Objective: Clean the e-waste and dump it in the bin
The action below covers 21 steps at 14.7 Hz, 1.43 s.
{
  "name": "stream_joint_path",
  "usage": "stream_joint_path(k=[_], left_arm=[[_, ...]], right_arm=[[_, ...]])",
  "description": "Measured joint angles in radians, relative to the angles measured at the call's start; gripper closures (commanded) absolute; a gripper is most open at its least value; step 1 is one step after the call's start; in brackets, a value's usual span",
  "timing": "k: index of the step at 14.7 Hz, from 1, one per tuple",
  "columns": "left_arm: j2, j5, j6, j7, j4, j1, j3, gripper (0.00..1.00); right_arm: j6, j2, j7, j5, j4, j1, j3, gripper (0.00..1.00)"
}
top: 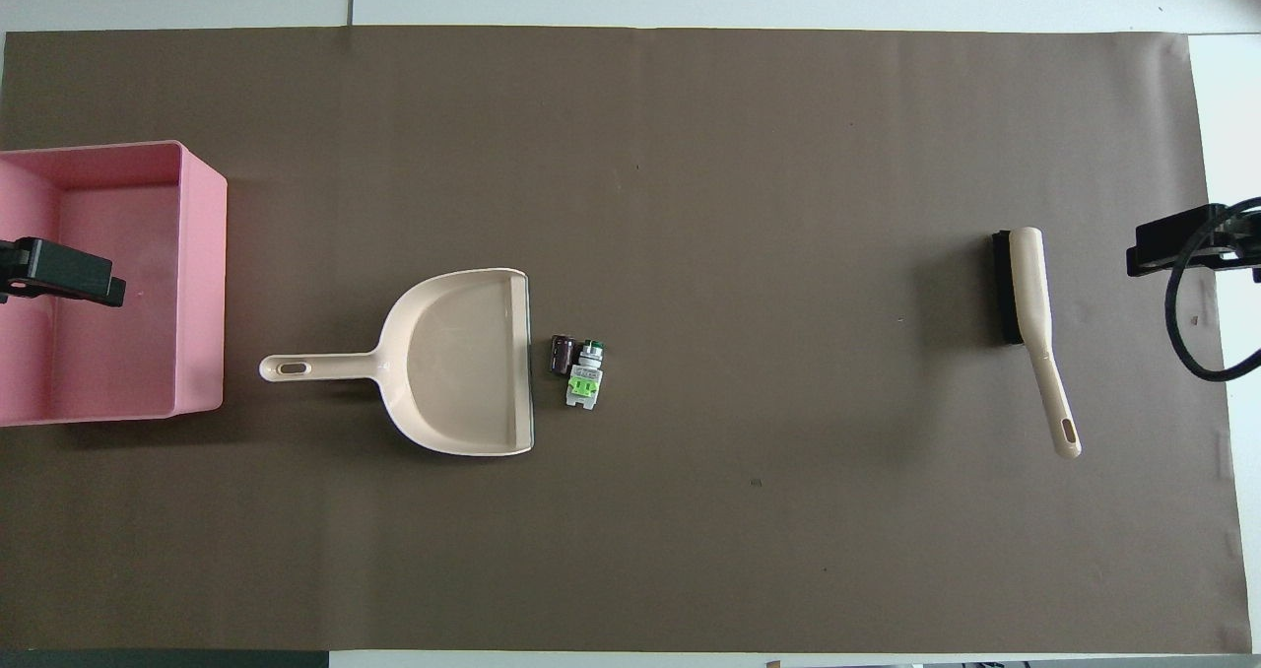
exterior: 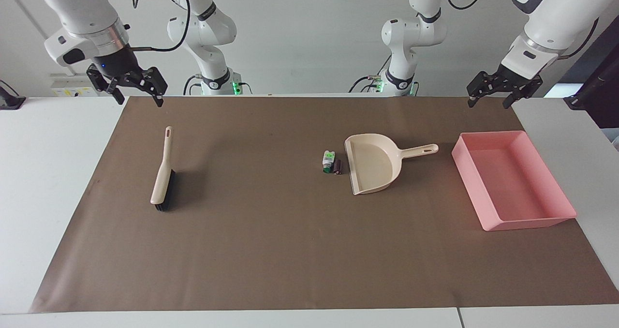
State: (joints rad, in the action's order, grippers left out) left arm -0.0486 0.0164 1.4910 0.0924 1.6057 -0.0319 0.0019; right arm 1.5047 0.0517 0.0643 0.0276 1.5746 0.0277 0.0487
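The e-waste lies mid-mat as two small bits side by side: a white-and-green piece [exterior: 328, 159] [top: 585, 382] and a dark cylinder [exterior: 337, 166] [top: 563, 354]. The pink bin [exterior: 512, 183] [top: 202, 284] stands at the left arm's end of the mat, with nothing in it. My left gripper [exterior: 488, 103] hangs open in the air over the mat's edge by the bin. One of its fingers [top: 64, 274] shows over the bin from above. My right gripper [exterior: 139, 99] hangs open over the mat's edge at the right arm's end, holding nothing.
A beige dustpan [exterior: 372, 166] [top: 458, 363] lies flat between e-waste and bin, its mouth just beside the e-waste and its handle pointing at the bin. A beige brush with black bristles [exterior: 163, 173] [top: 1029, 303] lies toward the right arm's end. A brown mat [exterior: 271, 250] covers the table.
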Motion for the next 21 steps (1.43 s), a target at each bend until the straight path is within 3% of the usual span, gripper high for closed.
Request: stream_joint_path(k=[10,14,21], left_arm=[[0.000,0.000,-0.019,0.003,0.000,-0.002,-0.005,0.00],[0.000,0.000,-0.018,0.074,0.004,-0.016,-0.018,0.01],[-0.002,-0.001,0.096,0.595,0.079,-0.019,-0.021,0.01]], right_arm=[[0.045,0.005,0.000,0.000,0.045,-0.002,0.001,0.00],[0.145,0.045,-0.013,0.000,0.198,-0.010,0.012,0.00],[0.437,0.072,-0.154,0.000,0.554,-0.091,0.016,0.00]])
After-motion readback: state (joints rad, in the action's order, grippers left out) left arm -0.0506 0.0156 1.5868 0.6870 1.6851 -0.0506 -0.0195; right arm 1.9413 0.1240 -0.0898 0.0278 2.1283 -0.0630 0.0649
